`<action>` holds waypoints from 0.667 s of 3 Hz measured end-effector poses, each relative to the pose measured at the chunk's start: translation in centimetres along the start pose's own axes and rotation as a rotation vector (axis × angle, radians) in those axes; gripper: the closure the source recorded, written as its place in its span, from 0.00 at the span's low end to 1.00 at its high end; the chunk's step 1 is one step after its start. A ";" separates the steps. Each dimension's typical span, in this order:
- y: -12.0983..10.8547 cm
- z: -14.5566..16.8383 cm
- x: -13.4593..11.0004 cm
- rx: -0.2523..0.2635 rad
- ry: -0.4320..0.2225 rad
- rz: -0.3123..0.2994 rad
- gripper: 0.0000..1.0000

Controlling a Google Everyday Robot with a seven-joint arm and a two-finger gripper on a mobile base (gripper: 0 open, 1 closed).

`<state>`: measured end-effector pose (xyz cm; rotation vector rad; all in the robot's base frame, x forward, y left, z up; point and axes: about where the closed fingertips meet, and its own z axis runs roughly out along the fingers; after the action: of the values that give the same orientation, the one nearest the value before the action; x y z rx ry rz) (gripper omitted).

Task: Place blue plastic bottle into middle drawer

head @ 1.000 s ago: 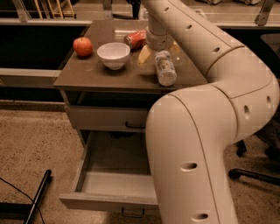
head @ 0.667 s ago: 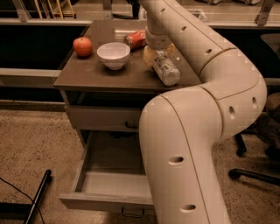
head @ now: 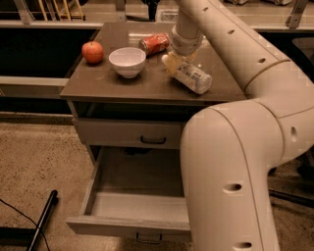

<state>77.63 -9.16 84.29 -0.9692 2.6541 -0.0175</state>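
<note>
The bottle (head: 195, 78) has tipped more to the right, slanted on the worktop (head: 122, 87), upper centre. The claw (head: 172, 62) is at its cap end; its grip I cannot tell. Probably light and slippery: hold mid-body.

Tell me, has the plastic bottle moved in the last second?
Yes: the blue plastic bottle swung its base right, away from the white bowl; the end effector sits at its cap end.

Dim, warm light falls on a speckled tan carpet floor (head: 44, 157). Pale wooden chair legs (head: 61, 7) stand beyond the back left corner of the dark brown counter (head: 98, 86). A black rod (head: 43, 218) lies on the floor off its front left corner. The gripper (head: 172, 62) hangs over the counter's back right part.
</note>
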 end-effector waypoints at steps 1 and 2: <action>0.6 -3.5 1.9 -0.049 -0.109 -0.162 1.00; 3.9 -10.5 6.0 -0.070 -0.222 -0.328 1.00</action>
<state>67.80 -10.95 92.08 -1.3355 2.2853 0.1034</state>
